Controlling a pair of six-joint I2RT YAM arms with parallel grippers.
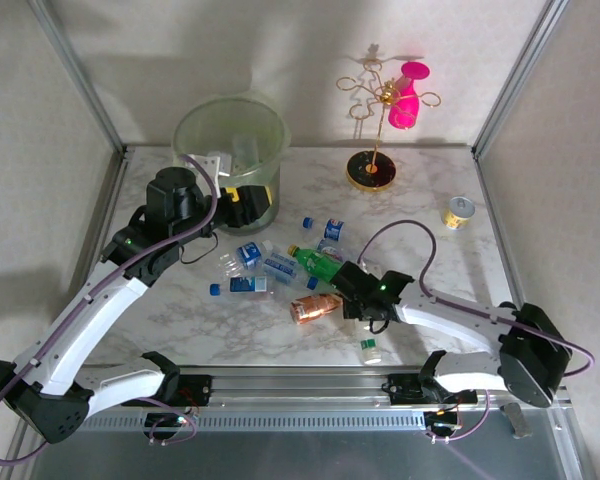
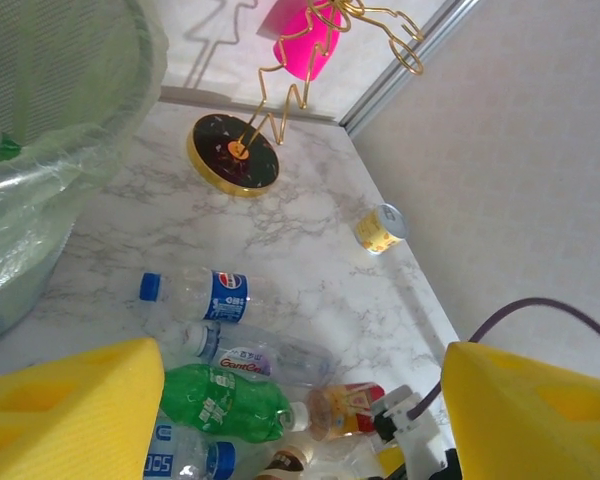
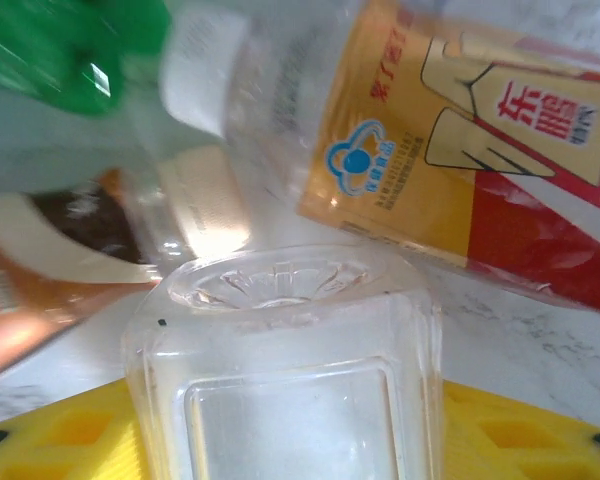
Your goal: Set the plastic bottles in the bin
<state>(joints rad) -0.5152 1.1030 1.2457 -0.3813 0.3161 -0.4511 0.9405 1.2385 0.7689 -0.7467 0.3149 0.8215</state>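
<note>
Because the bin [image 1: 270, 150] stood at the far left of the table, well apart from the right gripper [image 1: 345, 278], a long carry would be asked of anything lifted from the middle. The left gripper [image 1: 250, 200] was held just beside the bin's near wall, its jaws wide and nothing between them. A clash between the two arms could be judged likely if a load were brought across while that place was occupied.

The right gripper was set low among the plastic bottles [image 1: 270, 265], its jaws narrow about the base end of a clear bottle [image 3: 280, 360]. Whether the pads truly pressed it could not be told. A hold so near the end of a smooth, thin wall might be lost, and the bottle could be squeezed out or dropped short of the bin.

The green bottle [image 1: 315, 262], the copper-brown bottle [image 1: 315, 308] and a red-and-yellow labelled bottle [image 3: 480, 150] were crowded close around it. Any of them might be knocked and rolled. The clear bottle [image 1: 370, 350] itself, by the near edge, could be tipped off the table.
</note>
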